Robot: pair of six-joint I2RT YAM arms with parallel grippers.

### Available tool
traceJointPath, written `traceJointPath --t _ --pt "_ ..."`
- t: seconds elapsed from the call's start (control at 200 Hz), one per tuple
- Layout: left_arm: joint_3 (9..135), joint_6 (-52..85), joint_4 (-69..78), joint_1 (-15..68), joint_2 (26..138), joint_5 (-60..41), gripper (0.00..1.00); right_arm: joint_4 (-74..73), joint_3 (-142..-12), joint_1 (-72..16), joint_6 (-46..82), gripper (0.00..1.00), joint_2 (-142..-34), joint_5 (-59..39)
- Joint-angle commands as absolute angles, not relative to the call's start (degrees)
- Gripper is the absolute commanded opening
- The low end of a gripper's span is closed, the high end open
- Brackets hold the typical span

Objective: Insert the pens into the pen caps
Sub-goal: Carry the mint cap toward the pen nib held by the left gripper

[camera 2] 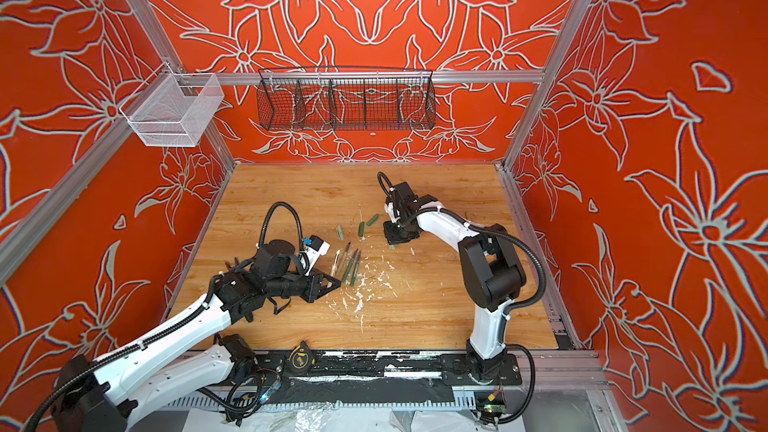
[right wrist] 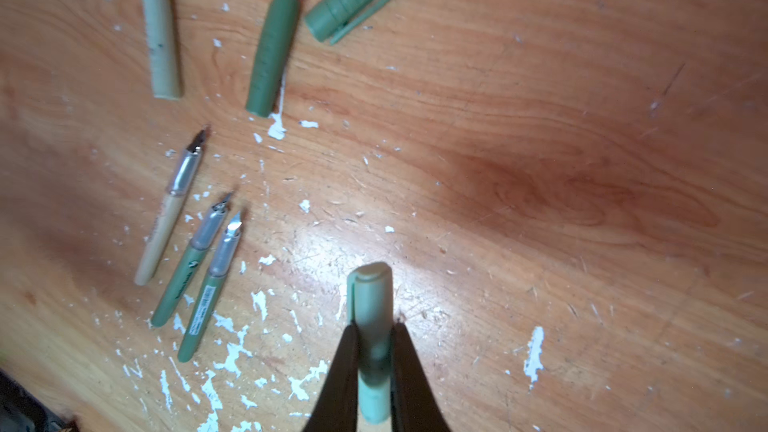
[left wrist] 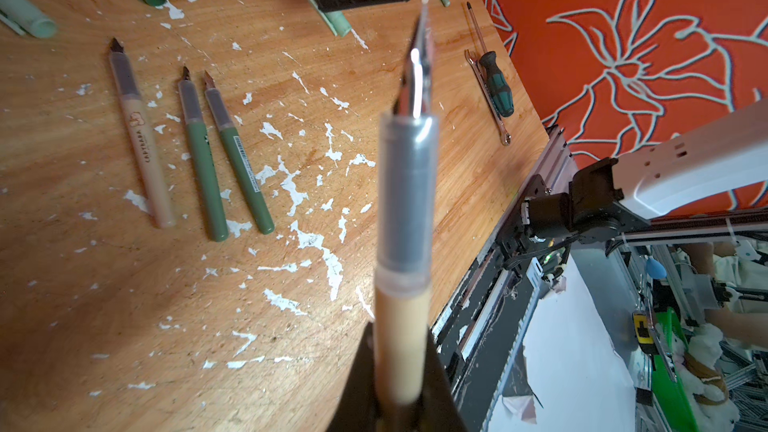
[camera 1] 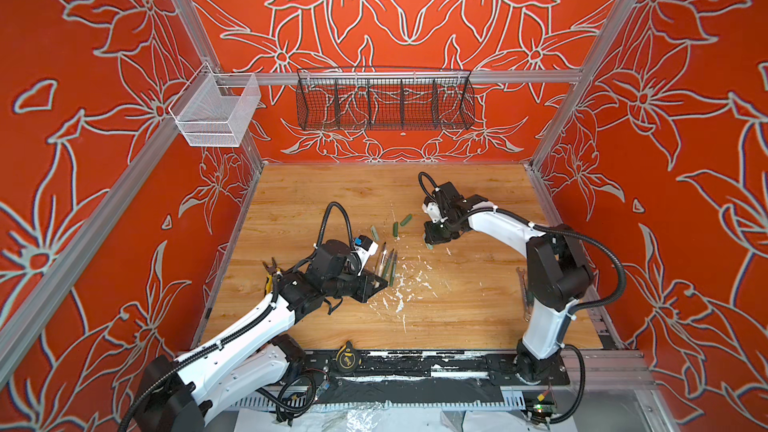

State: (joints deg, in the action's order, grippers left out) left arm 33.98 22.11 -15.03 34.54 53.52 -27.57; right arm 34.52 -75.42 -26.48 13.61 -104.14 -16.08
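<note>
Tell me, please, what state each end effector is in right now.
Left end effector: closed, holding the tan pen.
Right end effector: closed, holding the pale green pen cap.

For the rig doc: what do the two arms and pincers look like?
Both match: the left arm and right arm have white shells, black joints and black corrugated conduit zip-tied alongside. The left pincer and right pincer are black with tapered wedge-shaped fingers.

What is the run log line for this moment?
left gripper: shut on tan pen | right gripper: shut on pale green cap | on table: three pens, three caps
</note>
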Motion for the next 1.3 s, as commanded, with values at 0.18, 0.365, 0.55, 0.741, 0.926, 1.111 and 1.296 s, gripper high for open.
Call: traceJointPath --t 0.18,0.365,0.55,0.741,0.926,1.111,1.296 --pt "30.6 24.1 -0.9 35.0 64.2 -31.9 0.0 23.4 -65.7 -26.7 19.9 0.01 -94.7 -19.5" --pt "30.5 26.2 6.4 37.5 71.2 -31.8 0.0 17.7 -61.5 -27.3 26.9 0.01 -91.8 -20.8" --pt "29.4 30.3 15.9 39.6 77.0 -31.1 0.0 13.2 -59.4 -29.3 33.3 0.01 -90.3 -19.7" --pt "29.4 33.4 20.0 39.9 81.3 -29.4 0.0 9.1 -56.2 -31.4 39.7 0.01 -88.4 -16.8" --pt "29.4 34.5 22.3 40.3 83.5 -29.6 0.0 3.6 -51.8 -33.2 45.3 0.01 -85.8 -14.3" --pt "28.8 33.5 22.7 40.4 83.9 -31.1 0.0 -1.2 -49.5 -34.0 48.2 0.01 -84.7 -15.2" --pt "28.7 30.9 19.3 40.5 82.1 -32.2 0.0 -5.9 -47.7 -34.4 51.0 0.01 -84.0 -16.0"
